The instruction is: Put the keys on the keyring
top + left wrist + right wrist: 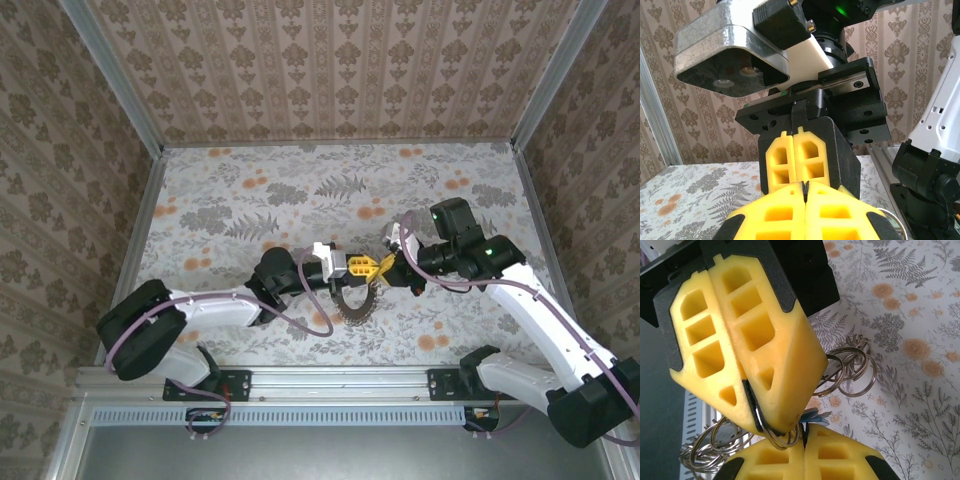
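left gripper (pixel 766 426) pinched shut on a ring (pixel 771 436) of the keys (pixel 352 306), lower centre of right wrist view, right gripper (pixel 804 439) closed beneath: risks losing it if tugged.

Worktop (pixel 300 190): pale cloth printed with grey fern sprays and orange blossoms. Walls (pixel 330 70): beige paper, brown damask motifs in vertical stripes. Fingers (pixel 360 267): bright yellow, backed in black. Arms (pixel 215 305): white shells, black joints; cables (pixel 300 312) mauve. Keys (pixel 352 305): dull grey-brown. Wire rings (pixel 850 370): silvery. Rail (pixel 330 380) at the near edge: plain aluminium grey.
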{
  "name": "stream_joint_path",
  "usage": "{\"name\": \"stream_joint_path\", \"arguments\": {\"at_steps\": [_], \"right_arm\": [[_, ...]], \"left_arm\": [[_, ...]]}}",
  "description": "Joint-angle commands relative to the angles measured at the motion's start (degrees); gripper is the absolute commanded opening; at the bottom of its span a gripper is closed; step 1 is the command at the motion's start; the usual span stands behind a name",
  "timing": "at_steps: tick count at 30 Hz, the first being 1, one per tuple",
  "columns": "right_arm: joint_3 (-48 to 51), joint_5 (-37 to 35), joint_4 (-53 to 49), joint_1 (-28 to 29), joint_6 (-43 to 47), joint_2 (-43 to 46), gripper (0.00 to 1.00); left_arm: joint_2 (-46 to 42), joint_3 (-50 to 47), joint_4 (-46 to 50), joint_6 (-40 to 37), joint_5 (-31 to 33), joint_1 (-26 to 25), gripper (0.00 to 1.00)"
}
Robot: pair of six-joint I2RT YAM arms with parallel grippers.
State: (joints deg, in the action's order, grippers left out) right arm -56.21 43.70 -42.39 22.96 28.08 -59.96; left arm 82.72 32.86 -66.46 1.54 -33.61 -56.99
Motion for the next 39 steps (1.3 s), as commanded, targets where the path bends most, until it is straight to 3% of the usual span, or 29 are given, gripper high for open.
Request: {"name": "stream_joint_path", "arguments": {"at_steps": [1, 5, 11, 16, 26, 33, 39], "right_arm": [[0.8, 3.4, 4.9, 1.3, -0.2, 1.6, 0.03], [2.9, -3.9, 7.5, 0.9, -0.3, 6.1, 0.19], [5.4, -6.2, 9.0, -0.1, 3.9, 12.9, 0.24], [6.1, -5.6, 7.9, -0.2, 7.5, 16.1, 0.24], [7.2, -5.7, 7.0, -0.2, 8.8, 18.6, 0.20], [8.0, -4.5, 8.5, -0.3, 7.8, 17.8, 0.11], [9.4, -4.9, 9.6, -0.3, 7.7, 16.0, 0.16]], "left_arm": [[1.8, 2.9, -6.7, 2.8, -0.4, -2.5, 0.00], [1.9, 3.0, -6.7, 2.6, -0.1, -2.6, 0.00], [1.5, 2.9, -6.7, 3.3, -0.1, -2.5, 0.00], [2.0, 4.0, -6.8, 4.9, -2.8, -2.5, 0.00], [1.3, 4.0, -6.8, 5.6, -2.4, -2.6, 0.00], [1.3, 3.8, -6.7, 5.5, -2.4, -2.5, 0.00], [1.0, 4.3, -6.7, 5.5, -2.3, -2.5, 0.00]]}}
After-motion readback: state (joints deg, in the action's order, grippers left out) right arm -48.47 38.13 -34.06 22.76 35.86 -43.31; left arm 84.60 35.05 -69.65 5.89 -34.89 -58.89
